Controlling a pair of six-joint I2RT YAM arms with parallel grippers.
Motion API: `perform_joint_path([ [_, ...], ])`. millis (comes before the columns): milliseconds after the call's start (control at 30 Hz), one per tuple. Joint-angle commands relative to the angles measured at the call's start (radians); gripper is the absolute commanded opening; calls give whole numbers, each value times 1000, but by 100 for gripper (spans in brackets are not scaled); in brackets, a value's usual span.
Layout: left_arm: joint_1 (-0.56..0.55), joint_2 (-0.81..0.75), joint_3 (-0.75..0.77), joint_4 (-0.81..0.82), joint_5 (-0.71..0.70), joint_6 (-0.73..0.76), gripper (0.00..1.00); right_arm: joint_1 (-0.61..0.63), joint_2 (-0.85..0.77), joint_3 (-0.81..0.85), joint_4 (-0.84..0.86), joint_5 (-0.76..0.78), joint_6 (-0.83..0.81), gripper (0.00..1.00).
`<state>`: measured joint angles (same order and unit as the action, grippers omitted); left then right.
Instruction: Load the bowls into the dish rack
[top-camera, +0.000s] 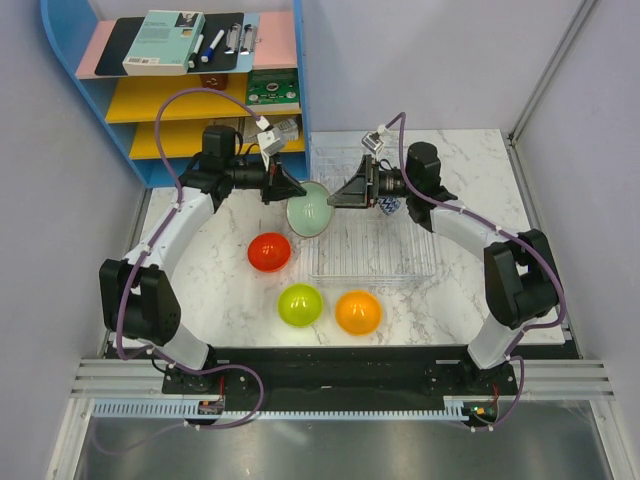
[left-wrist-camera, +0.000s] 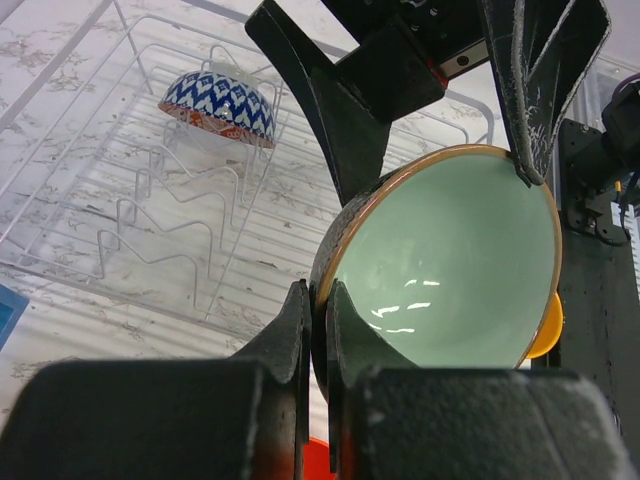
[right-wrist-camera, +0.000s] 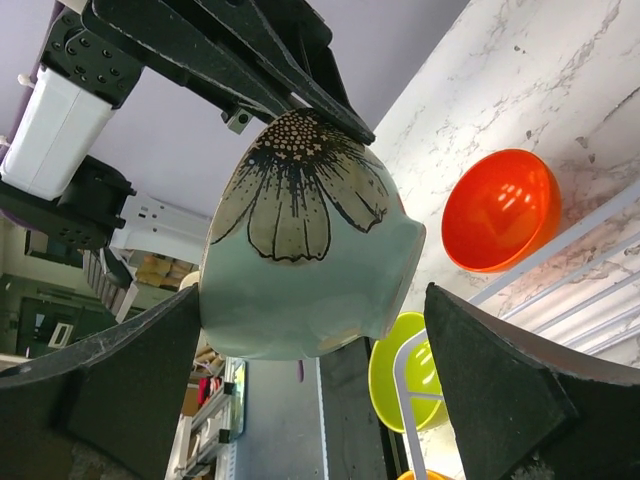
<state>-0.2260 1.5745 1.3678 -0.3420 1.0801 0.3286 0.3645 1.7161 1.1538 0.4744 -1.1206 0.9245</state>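
Noted white wire dish rack (top-camera: 372, 262) right of centre, holding only blue-and-white zigzag patterned bowl (left-wrist-camera: 220, 108), far side. Found pale grey-green flowered bowl (top-camera: 310, 212) aloft at rack's left edge, unslotted; glossy red bowl (top-camera: 269, 251), lime green bowl (top-camera: 299, 305), orange bowl (top-camera: 358, 312) waiting near left. Recorded left gripper (left-wrist-camera: 320, 330) clenched on its rim, right gripper (top-camera: 338, 197) spread wide astride it. Judged one loaded, four outstanding.

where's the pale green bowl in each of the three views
Top external: pale green bowl centre, held up at the left edge of the dish rack.
Left wrist: pale green bowl centre right, inside showing, left gripper pinching its rim.
Right wrist: pale green bowl centre, flowered outside showing.
Shared landmark: red bowl, below-left of it from above, right of it in right wrist.
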Motion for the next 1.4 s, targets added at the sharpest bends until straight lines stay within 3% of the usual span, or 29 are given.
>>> perform_joint_path([
  [0, -7, -37, 60, 67, 81, -53, 2, 11, -26, 6, 87, -47, 43, 98],
  [467, -10, -31, 63, 63, 53, -42, 2, 42, -38, -19, 184, -74, 117, 97],
  [567, -12, -31, 65, 64, 55, -42, 2, 50, -35, -20, 194, -73, 134, 93],
  [667, -13, -33, 62, 63, 55, -45, 2, 53, -26, -29, 265, -74, 196, 81],
  [767, -15, -34, 57, 64, 53, -43, 2, 53, -13, -42, 380, -74, 266, 56],
  [800, -16, -34, 56, 64, 55, -43, 2, 54, -6, -43, 397, -74, 280, 37],
  [867, -16, -36, 53, 63, 52, -42, 2, 54, 3, -43, 409, -71, 287, 16],
  [900, -16, -34, 53, 63, 52, -42, 2, 53, 5, -43, 409, -70, 289, 0],
  [1067, -16, -33, 50, 60, 52, -45, 2, 53, -1, -46, 367, -58, 261, 0],
  [1167, -12, -41, 40, 52, 37, -48, 32, 53, -18, -36, 224, -36, 153, 0],
  [1200, -7, -51, 36, 52, 32, -52, 51, 51, -21, -31, 186, -21, 120, 0],
  [1267, 23, -68, 13, 58, 9, -69, 65, 47, -38, -25, 78, -9, 30, 0],
  [1300, 40, -96, -1, 66, 6, -82, 87, 44, -42, -22, 48, 8, 8, 0],
  [1333, 86, -114, -18, 73, 20, -94, 99, 37, -47, -19, 20, 16, -28, 0],
  [1367, 111, -134, -62, 110, 21, -108, 100, 30, -56, -19, -14, 28, -38, 0],
])
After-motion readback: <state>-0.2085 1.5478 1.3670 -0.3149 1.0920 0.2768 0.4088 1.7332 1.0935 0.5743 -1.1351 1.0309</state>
